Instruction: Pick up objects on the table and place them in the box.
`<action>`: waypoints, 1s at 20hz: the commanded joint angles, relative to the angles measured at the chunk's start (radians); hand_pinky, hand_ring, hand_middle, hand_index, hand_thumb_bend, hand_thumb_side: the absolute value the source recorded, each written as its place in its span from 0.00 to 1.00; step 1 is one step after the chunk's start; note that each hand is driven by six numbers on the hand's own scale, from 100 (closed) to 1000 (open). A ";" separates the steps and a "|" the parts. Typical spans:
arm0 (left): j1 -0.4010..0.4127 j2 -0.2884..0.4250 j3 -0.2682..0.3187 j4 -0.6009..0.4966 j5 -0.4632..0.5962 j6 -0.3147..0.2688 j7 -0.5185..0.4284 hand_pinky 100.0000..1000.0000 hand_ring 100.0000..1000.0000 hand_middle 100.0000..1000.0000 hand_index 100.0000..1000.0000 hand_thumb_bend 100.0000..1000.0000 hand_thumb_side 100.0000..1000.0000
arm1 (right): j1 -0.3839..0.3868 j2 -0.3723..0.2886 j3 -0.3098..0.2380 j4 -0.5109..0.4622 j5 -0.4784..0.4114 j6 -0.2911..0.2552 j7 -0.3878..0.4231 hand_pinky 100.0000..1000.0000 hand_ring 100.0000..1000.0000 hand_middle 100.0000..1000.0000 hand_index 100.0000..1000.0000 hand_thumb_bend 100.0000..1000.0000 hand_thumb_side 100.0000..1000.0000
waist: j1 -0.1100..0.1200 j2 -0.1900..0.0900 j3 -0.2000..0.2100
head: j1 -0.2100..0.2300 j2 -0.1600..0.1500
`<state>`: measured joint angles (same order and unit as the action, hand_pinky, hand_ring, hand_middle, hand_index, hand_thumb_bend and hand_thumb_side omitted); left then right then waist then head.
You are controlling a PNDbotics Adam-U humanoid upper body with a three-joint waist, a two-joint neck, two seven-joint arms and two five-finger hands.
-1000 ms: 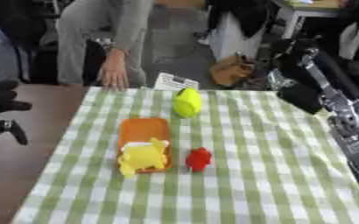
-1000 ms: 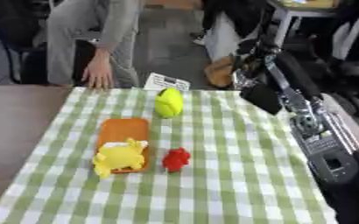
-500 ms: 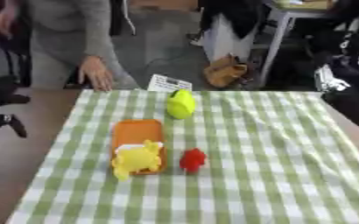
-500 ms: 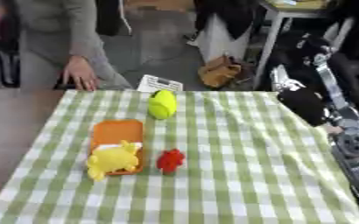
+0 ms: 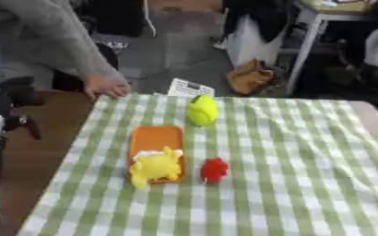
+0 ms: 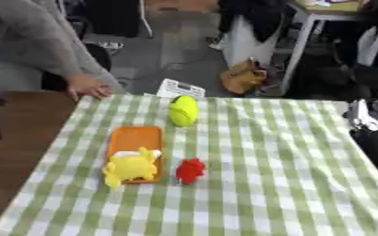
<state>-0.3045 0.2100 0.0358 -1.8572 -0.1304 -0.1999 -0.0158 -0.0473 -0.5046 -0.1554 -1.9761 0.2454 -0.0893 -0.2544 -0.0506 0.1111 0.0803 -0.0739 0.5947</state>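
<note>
Objects await collection on a table [image 5: 305,161] draped in green-and-white check: a yellow-green rounded fruit-like item [image 5: 202,110] stands near the far edge, a small red item [image 5: 214,170] lies toward the middle, and a yellow soft-looking item [image 5: 154,166] rests on the near end of a flat orange tray-like piece [image 5: 155,140], with a bit of white between them. The red item sits just beside the tray's right side, apart from the fruit-like one. A white card [image 5: 190,87] lies at the far edge. No box can be made out unless the orange piece serves as one.

Neither robot hand is over the cloth. Dark arm parts show at the left border of the left eye view and at the right border of the right eye view, and the fingers of the left hand are partly open, but whether those of the right are released or clenched cannot be told. A person's hand [image 5: 105,86] rests at the table's far left corner, touching no object.

The task appears to be at its start, with nothing grasped. The next move likely calls for bringing a hand over the nearest item, probably the red one, and closing fingers around it.
</note>
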 commanded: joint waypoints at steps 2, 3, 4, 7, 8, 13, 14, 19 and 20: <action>-0.003 0.011 0.011 -0.027 -0.003 0.002 0.006 0.25 0.66 0.79 0.76 0.00 0.94 | 0.002 0.003 -0.018 -0.024 -0.009 0.003 -0.012 0.44 0.61 0.79 0.78 0.00 0.65 | 0.018 -0.014 -0.002 | 0.013 0.014; -0.002 0.010 0.010 -0.028 -0.002 0.002 0.006 0.25 0.66 0.79 0.76 0.00 0.94 | 0.004 0.005 -0.017 -0.024 -0.009 0.003 -0.011 0.44 0.61 0.79 0.78 0.00 0.65 | 0.018 -0.014 -0.002 | 0.014 0.017; -0.001 0.009 0.010 -0.028 -0.002 0.001 0.005 0.25 0.66 0.79 0.76 0.00 0.94 | 0.005 0.007 -0.017 -0.024 -0.008 0.003 -0.011 0.44 0.61 0.79 0.78 0.00 0.65 | 0.018 -0.014 -0.003 | 0.015 0.019; 0.005 0.006 0.010 -0.031 0.001 0.001 0.005 0.24 0.67 0.79 0.76 0.00 0.94 | 0.005 0.011 -0.019 -0.024 -0.008 0.006 -0.013 0.44 0.61 0.79 0.77 0.00 0.65 | 0.019 -0.015 -0.003 | 0.013 0.029; 0.007 0.006 0.010 -0.032 0.001 0.001 0.005 0.25 0.67 0.79 0.76 0.00 0.94 | 0.005 0.012 -0.018 -0.024 -0.008 0.007 -0.012 0.44 0.62 0.79 0.77 0.00 0.65 | 0.019 -0.014 -0.002 | 0.011 0.041; 0.013 0.004 0.009 -0.039 0.002 0.001 0.003 0.24 0.66 0.79 0.76 0.00 0.94 | 0.004 0.021 -0.019 -0.024 -0.009 0.015 -0.013 0.44 0.61 0.79 0.77 0.00 0.65 | 0.021 -0.014 -0.005 | 0.006 0.069; 0.013 0.004 0.009 -0.039 0.002 0.002 0.002 0.24 0.66 0.79 0.76 0.00 0.94 | 0.004 0.022 -0.019 -0.024 -0.009 0.015 -0.014 0.44 0.61 0.79 0.77 0.00 0.65 | 0.022 -0.014 -0.006 | 0.005 0.072; 0.020 0.000 0.010 -0.039 0.000 0.003 0.001 0.24 0.66 0.79 0.76 0.00 0.94 | 0.008 0.032 -0.018 -0.024 -0.009 0.021 -0.011 0.44 0.61 0.79 0.77 0.00 0.65 | 0.023 -0.014 -0.007 | 0.006 0.091; 0.021 0.000 0.009 -0.039 0.000 0.003 0.001 0.24 0.66 0.79 0.76 0.00 0.94 | 0.009 0.032 -0.018 -0.024 -0.009 0.022 -0.011 0.44 0.61 0.79 0.77 0.00 0.65 | 0.023 -0.014 -0.007 | 0.004 0.093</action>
<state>-0.2782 0.2057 0.0406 -1.8745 -0.1310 -0.1973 -0.0138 -0.0345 -0.4599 -0.1605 -1.9761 0.2453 -0.0704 -0.2645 -0.0447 0.1111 0.0748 -0.0679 0.6820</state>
